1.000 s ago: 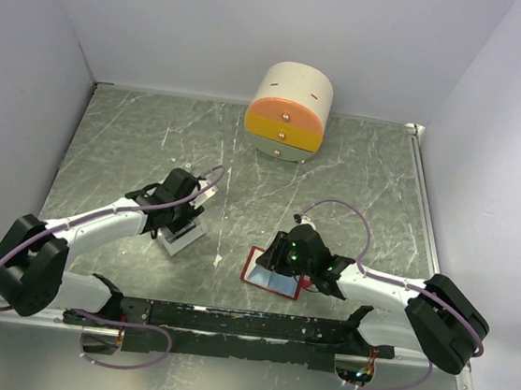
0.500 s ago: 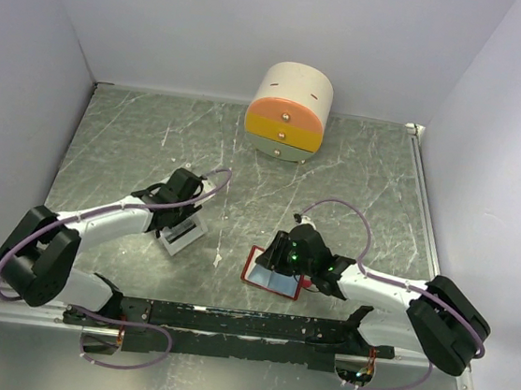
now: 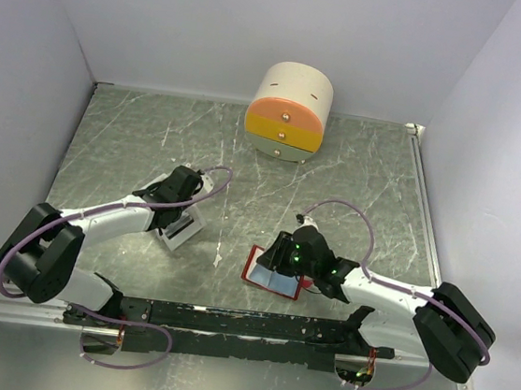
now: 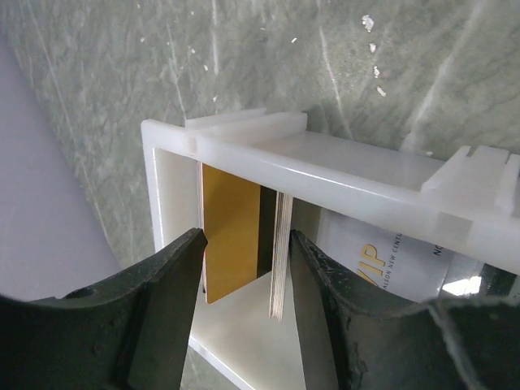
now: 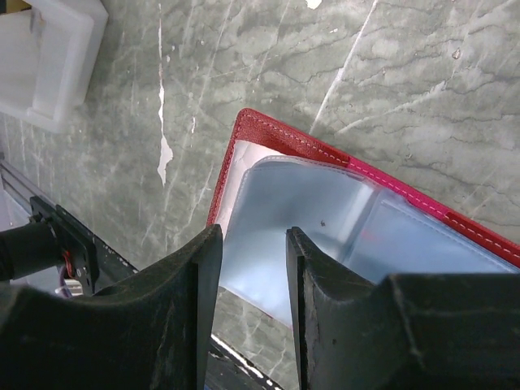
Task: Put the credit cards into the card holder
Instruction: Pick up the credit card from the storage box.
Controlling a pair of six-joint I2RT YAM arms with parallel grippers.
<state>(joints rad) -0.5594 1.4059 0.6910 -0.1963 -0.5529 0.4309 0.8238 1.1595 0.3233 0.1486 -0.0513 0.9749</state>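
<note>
Jaws of the left gripper (image 4: 248,237) stand apart and reach down into the end compartment of the white tray (image 4: 268,154). They straddle the credit cards there without pressing them together. An orange-gold credit card (image 4: 231,244) stands on edge just beside one black finger (image 4: 162,309). A thin stack of cards (image 4: 280,252), seen edge-on, stands just beside the other finger, and a dark gap separates card from stack. In the next compartment, past a divider, lies a white card printed "VIP" (image 4: 374,260).

From the top view, the tray (image 3: 185,234) sits at about 8 o'clock on the grey marbled surface (image 3: 357,178), with the left gripper (image 3: 179,216) over its far end.

The card holder (image 3: 254,268) lies open at about 5 o'clock on the surface, near the front edge and well apart from the tray. Its red cover (image 5: 268,130) is flat on the surface, and the shiny pale-blue sleeve (image 5: 325,219) faces up. The right gripper (image 5: 253,236) is low over that sleeve, its jaws part-way apart with the sleeve showing in the gap. Whether they pinch the sleeve or only hover at it cannot be told. In the top view the right gripper (image 3: 283,259) covers the holder's side toward 2 o'clock.

A round cream-and-orange drawer box (image 3: 289,114) stands at 12 o'clock, against the back wall.
</note>
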